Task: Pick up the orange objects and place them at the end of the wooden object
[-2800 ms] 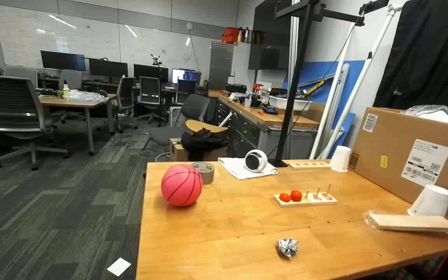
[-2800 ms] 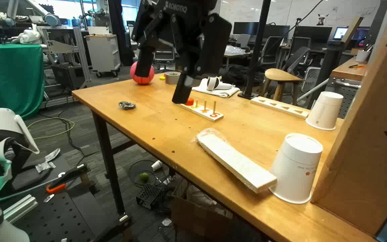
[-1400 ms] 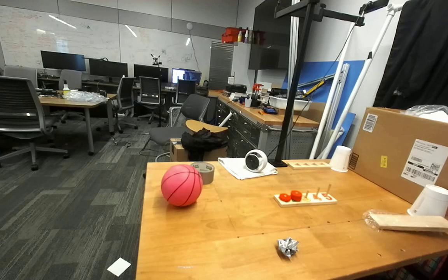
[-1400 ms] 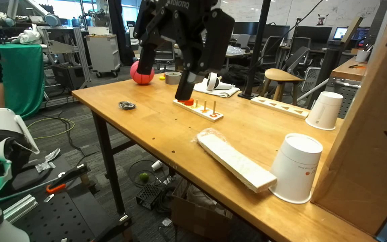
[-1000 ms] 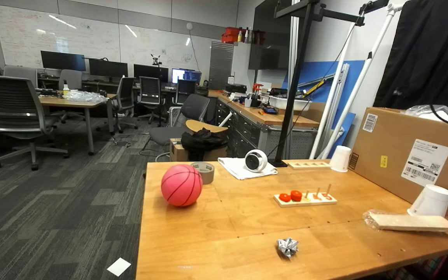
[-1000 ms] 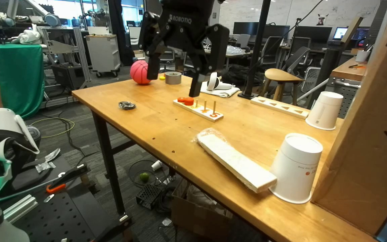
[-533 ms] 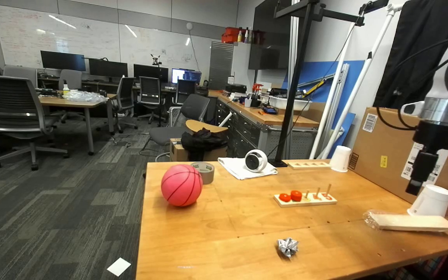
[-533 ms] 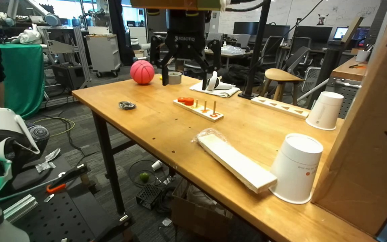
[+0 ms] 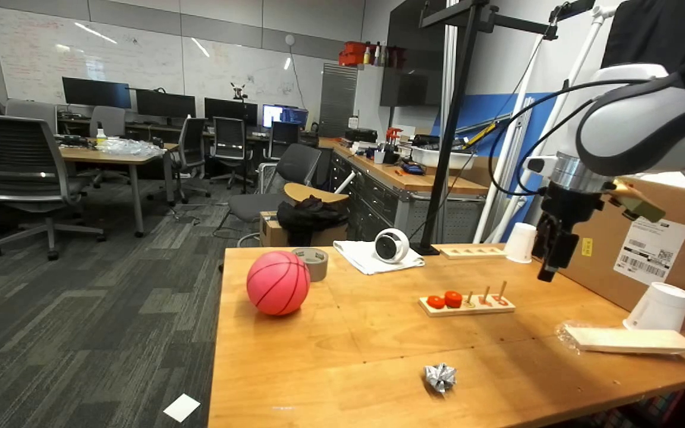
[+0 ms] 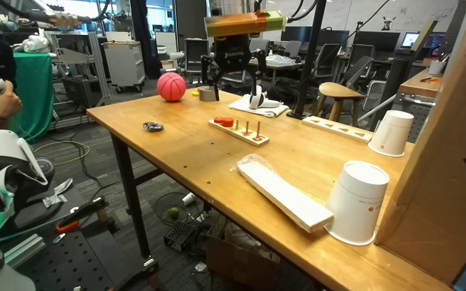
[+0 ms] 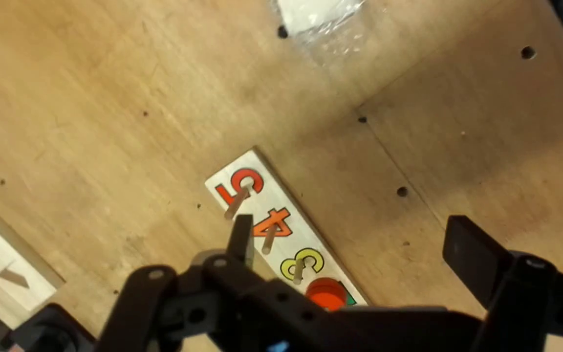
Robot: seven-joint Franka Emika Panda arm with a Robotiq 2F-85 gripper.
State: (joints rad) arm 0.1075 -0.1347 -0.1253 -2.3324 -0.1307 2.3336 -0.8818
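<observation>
Two orange-red round pieces sit side by side at one end of a pale wooden board with pegs and painted numbers. In both exterior views I see the orange pieces (image 9: 453,299) (image 10: 227,122) and the wooden board (image 9: 467,311) (image 10: 254,140). Bare pegs stand on the board's other part. In the wrist view one orange piece (image 11: 327,294) shows beside the 3 on the board (image 11: 265,201); the board's far end is hidden by the gripper. My gripper (image 9: 546,275) (image 10: 236,97) (image 11: 350,239) is open and empty, above the table, apart from the pieces.
A pinkish-red ball (image 9: 278,283), tape roll (image 9: 314,264) and crumpled foil (image 9: 440,377) lie on the table. A plastic-wrapped plank (image 9: 634,340), paper cups (image 9: 657,306) (image 9: 521,242) and a large cardboard box (image 9: 604,238) stand towards the right. A black pole (image 9: 446,137) rises at the back edge.
The arm has come in from the right towards the pegged board in an exterior view; elsewhere the gripper has receded from the camera. It stays open. The orange pieces and board have not moved.
</observation>
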